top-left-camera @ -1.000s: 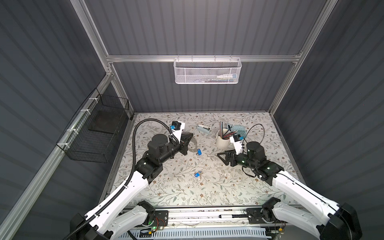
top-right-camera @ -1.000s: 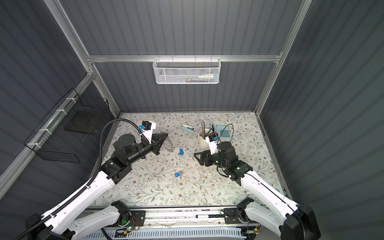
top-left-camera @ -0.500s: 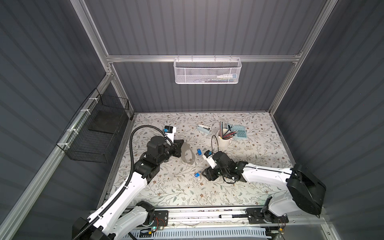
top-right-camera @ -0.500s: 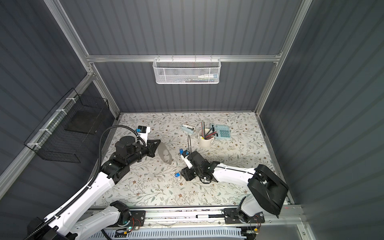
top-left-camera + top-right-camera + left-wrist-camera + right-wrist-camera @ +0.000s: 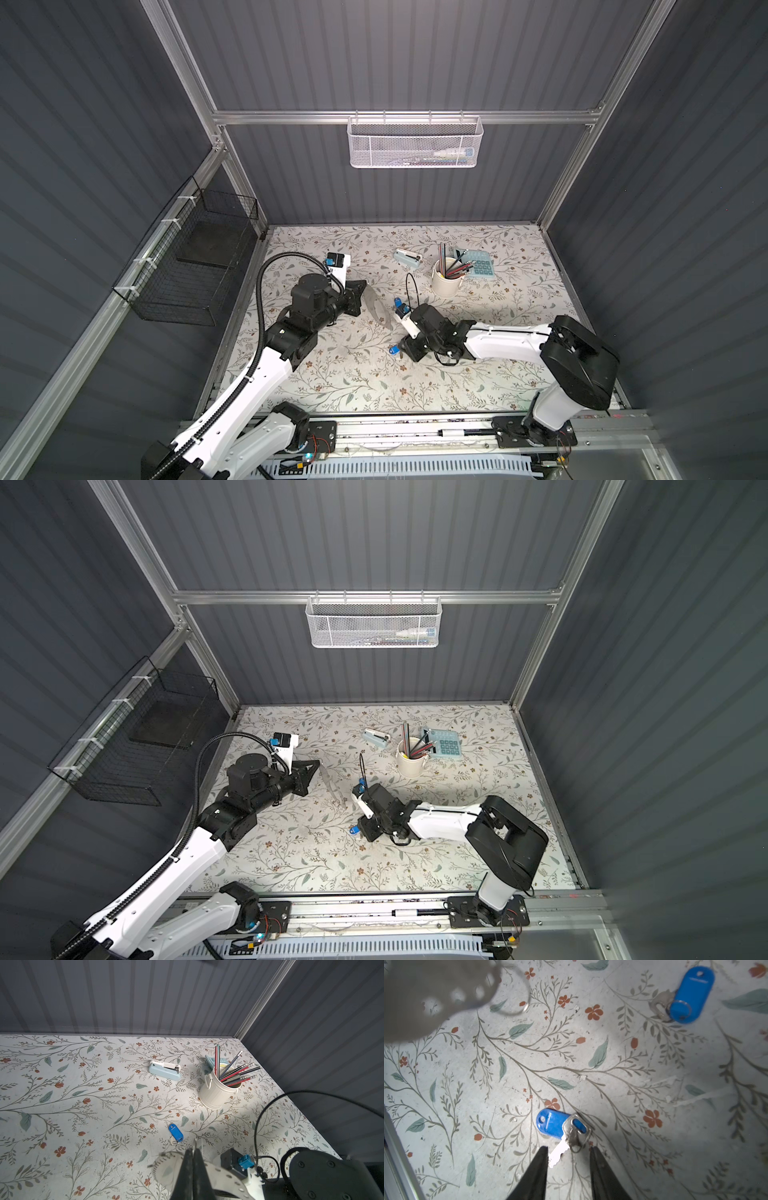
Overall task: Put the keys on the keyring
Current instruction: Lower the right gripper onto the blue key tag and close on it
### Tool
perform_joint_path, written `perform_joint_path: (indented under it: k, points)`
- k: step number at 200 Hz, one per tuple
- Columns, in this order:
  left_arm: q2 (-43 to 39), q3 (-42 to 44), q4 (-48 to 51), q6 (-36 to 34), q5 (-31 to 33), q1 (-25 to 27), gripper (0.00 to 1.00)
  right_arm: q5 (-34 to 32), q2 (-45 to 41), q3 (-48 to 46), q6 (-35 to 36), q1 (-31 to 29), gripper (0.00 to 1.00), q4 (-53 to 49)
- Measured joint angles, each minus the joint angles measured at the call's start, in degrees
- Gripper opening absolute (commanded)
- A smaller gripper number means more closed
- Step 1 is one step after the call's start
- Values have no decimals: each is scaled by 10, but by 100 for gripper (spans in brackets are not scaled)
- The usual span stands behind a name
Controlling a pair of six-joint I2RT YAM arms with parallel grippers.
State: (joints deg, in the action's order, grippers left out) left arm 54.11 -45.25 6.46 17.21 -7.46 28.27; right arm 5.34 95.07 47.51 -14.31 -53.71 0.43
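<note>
Just front of the counter's middle, one key (image 5: pixel 556 1124) lies directly ahead of the spread right hand (image 5: pixel 569 1150), blade pointing back between its jaws; left hand (image 5: pixel 193 1152) pinches the keyring (image 5: pixel 379 309) aloft nearby

From my seat, the near key (image 5: pixel 556 1123) lies on the table (image 5: pixel 332 374) just ahead of the right gripper (image 5: pixel 568 1149), its blade between the parted jaws. The far key (image 5: pixel 691 995) lies behind it, toward the cup (image 5: pixel 445 282). The keyring (image 5: pixel 376 309) sits clamped in the left gripper (image 5: pixel 360 291), left of both keys. The stapler (image 5: pixel 408 258) lies left of the cup and the calculator (image 5: pixel 480 266) just behind it to the right. Pencils (image 5: pixel 455 266) stand in the cup.
</note>
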Motion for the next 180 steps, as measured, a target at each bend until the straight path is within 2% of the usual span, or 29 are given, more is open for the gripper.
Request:
perform_joint_path:
  k: [67, 180]
  points:
    - [0, 0, 4, 0, 0, 0, 0, -26, 18, 4, 10, -5, 29, -2]
    - [0, 0, 4, 0, -2, 0, 0, -45, 32, 11, 26, -5, 13, -10]
